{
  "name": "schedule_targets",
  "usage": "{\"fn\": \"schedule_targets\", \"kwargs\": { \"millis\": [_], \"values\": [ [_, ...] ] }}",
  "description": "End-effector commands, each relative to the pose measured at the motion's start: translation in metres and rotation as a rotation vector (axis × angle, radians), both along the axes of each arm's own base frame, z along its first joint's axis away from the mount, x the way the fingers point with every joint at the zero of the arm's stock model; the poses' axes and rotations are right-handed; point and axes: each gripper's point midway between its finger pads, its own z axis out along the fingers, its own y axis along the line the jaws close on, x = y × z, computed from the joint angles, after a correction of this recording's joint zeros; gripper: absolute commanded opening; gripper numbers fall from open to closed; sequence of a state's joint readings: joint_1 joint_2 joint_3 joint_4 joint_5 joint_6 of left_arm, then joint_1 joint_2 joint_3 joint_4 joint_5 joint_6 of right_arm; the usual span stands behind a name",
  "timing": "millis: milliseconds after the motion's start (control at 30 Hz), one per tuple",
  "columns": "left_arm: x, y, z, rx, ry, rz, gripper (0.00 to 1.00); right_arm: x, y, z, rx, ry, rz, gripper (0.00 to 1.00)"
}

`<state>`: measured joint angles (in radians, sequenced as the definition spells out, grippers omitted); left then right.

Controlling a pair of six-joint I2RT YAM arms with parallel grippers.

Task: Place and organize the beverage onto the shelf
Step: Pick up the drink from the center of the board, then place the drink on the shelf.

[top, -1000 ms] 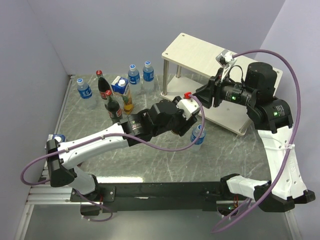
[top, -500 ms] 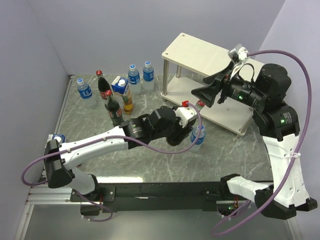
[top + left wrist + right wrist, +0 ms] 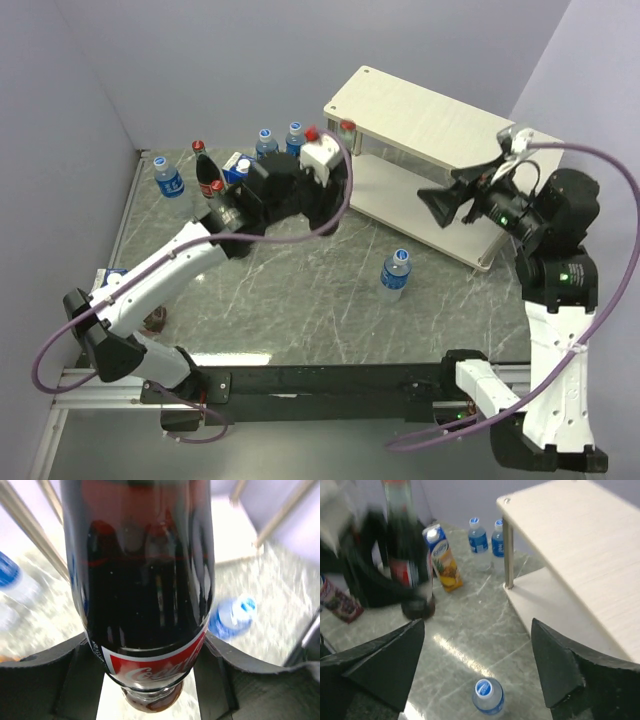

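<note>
**Cola bottle in hand beside the shelf.** Your left end effector (image 3: 150,667) holds a cola bottle (image 3: 147,580). Both fingers (image 3: 70,672) press against the dark plastic at its red label, and the jaws stand about half spread around it. From the right wrist you see the bottle upright with its red cap on top. It is over the surface (image 3: 300,290), just left of the shelf (image 3: 440,105) and close to the shelf's far-left leg. Its base is held clear of the marbled top. From the left wrist, thin silver shelf legs slant behind the bottle.

Your right end effector (image 3: 477,625) hangs wide open with nothing between its fingers. It sits at the right, by the near edge of the shelf's lower board, pointing left toward the held bottle and well apart from it.

A lone water bottle (image 3: 396,273) stands on the surface in front of the shelf, between your two arms.

The other drinks are grouped at the far left of the surface. Two more cola bottles (image 3: 203,165) stand close together, partly behind your left arm. A juice carton (image 3: 238,165) stands just right of them. A single water bottle (image 3: 168,178) is nearest the left wall. A pair of water bottles (image 3: 266,146) stands side by side at the far edge, near the shelf's left end.

A purple cable (image 3: 600,160) loops over your right arm.
</note>
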<state>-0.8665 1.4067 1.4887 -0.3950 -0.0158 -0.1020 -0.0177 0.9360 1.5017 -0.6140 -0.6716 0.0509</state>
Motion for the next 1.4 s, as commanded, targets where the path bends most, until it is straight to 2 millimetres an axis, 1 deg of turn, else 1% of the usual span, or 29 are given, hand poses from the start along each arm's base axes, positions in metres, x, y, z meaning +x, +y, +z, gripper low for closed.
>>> {"fn": "schedule_targets", "kwargs": {
  "millis": [0, 33, 67, 100, 133, 167, 200, 233, 267, 300, 333, 367, 400, 433, 500, 533, 700, 733, 767, 900, 933, 1000, 1067, 1100, 1200, 1233, 1300, 1333, 1367],
  "values": [
    [0.016, 0.008, 0.155, -0.327, -0.26, 0.0, 0.0, -0.018, 0.013, -0.016, -0.093, -0.11, 0.16, 0.95],
    [0.027, 0.017, 0.164, -0.335, -0.274, 0.027, 0.0, -0.025, 0.015, -0.03, -0.115, -0.119, 0.191, 0.95],
    [0.035, 0.012, 0.163, -0.331, -0.267, 0.011, 0.0, -0.032, 0.021, -0.033, -0.118, -0.139, 0.241, 0.95],
    [0.037, 0.017, 0.184, -0.358, -0.293, 0.015, 0.0, -0.035, 0.024, -0.039, -0.121, -0.14, 0.263, 0.95],
    [0.045, 0.022, 0.191, -0.362, -0.305, 0.03, 0.0, -0.039, 0.025, -0.05, -0.131, -0.141, 0.285, 0.95],
    [0.056, 0.017, 0.186, -0.351, -0.297, 0.033, 0.0, -0.044, 0.029, -0.054, -0.132, -0.148, 0.32, 0.95],
    [0.056, 0.019, 0.206, -0.372, -0.329, 0.031, 0.0, -0.048, 0.031, -0.058, -0.136, -0.157, 0.339, 0.95],
    [0.063, 0.021, 0.209, -0.373, -0.335, 0.043, 0.0, -0.046, 0.032, -0.071, -0.13, -0.132, 0.353, 0.95],
    [0.074, 0.014, 0.204, -0.363, -0.327, 0.047, 0.0, -0.045, 0.033, -0.075, -0.127, -0.136, 0.363, 0.94],
    [0.074, 0.017, 0.221, -0.387, -0.358, 0.05, 0.0, -0.049, 0.035, -0.078, -0.121, -0.138, 0.39, 0.94],
    [0.08, 0.018, 0.224, -0.391, -0.365, 0.058, 0.0, -0.047, 0.036, -0.091, -0.111, -0.111, 0.402, 0.94],
    [0.089, 0.011, 0.22, -0.388, -0.36, 0.06, 0.01, -0.047, 0.037, -0.093, -0.109, -0.115, 0.41, 0.94],
    [0.089, 0.013, 0.232, -0.409, -0.384, 0.062, 0.0, -0.047, 0.037, -0.098, -0.105, -0.106, 0.417, 0.94],
    [0.093, 0.013, 0.237, -0.42, -0.399, 0.067, 0.0, -0.046, 0.038, -0.104, -0.102, -0.092, 0.421, 0.94],
    [0.101, 0.008, 0.242, -0.438, -0.418, 0.069, 0.0, -0.045, 0.038, -0.109, -0.097, -0.081, 0.432, 0.94],
    [0.104, 0.007, 0.245, -0.447, -0.427, 0.077, 0.0, -0.046, 0.039, -0.115, -0.087, -0.062, 0.443, 0.94],
    [0.12, -0.002, 0.258, -0.503, -0.482, 0.092, 0.0, -0.046, 0.042, -0.122, -0.067, -0.047, 0.464, 0.94],
    [0.126, -0.005, 0.255, -0.504, -0.481, 0.096, 0.0, -0.047, 0.042, -0.122, -0.064, -0.046, 0.471, 0.94],
    [0.126, -0.005, 0.261, -0.523, -0.501, 0.097, 0.0, -0.047, 0.043, -0.123, -0.062, -0.044, 0.476, 0.94],
    [0.129, -0.006, 0.27, -0.565, -0.533, 0.101, 0.0, -0.048, 0.044, -0.123, -0.054, -0.036, 0.481, 0.93],
    [0.132, -0.009, 0.268, -0.568, -0.535, 0.099, 0.0, -0.049, 0.044, -0.123, -0.053, -0.038, 0.487, 0.94],
    [0.132, -0.009, 0.276, -0.591, -0.556, 0.1, 0.0, -0.05, 0.045, -0.123, -0.047, -0.034, 0.491, 0.93],
    [0.137, -0.014, 0.271, -0.591, -0.548, 0.097, 0.0, -0.05, 0.045, -0.124, -0.044, -0.031, 0.495, 0.93],
    [0.137, -0.013, 0.276, -0.609, -0.569, 0.099, 0.0, -0.049, 0.045, -0.124, -0.043, -0.028, 0.494, 0.93],
    [0.141, -0.017, 0.277, -0.625, -0.583, 0.097, 0.0, -0.049, 0.045, -0.124, -0.039, -0.027, 0.493, 0.93],
    [0.146, -0.019, 0.274, -0.624, -0.583, 0.102, 0.0, -0.049, 0.045, -0.124, -0.037, -0.026, 0.494, 0.93],
    [0.147, -0.019, 0.276, -0.627, -0.593, 0.108, 0.0, -0.049, 0.045, -0.124, -0.034, -0.022, 0.494, 0.93],
    [0.151, -0.022, 0.272, -0.624, -0.594, 0.11, 0.0, -0.049, 0.046, -0.124, -0.034, -0.023, 0.497, 0.93],
    [0.152, -0.022, 0.272, -0.628, -0.597, 0.112, 0.0, -0.049, 0.046, -0.124, -0.033, -0.021, 0.497, 0.93]
  ]
}}
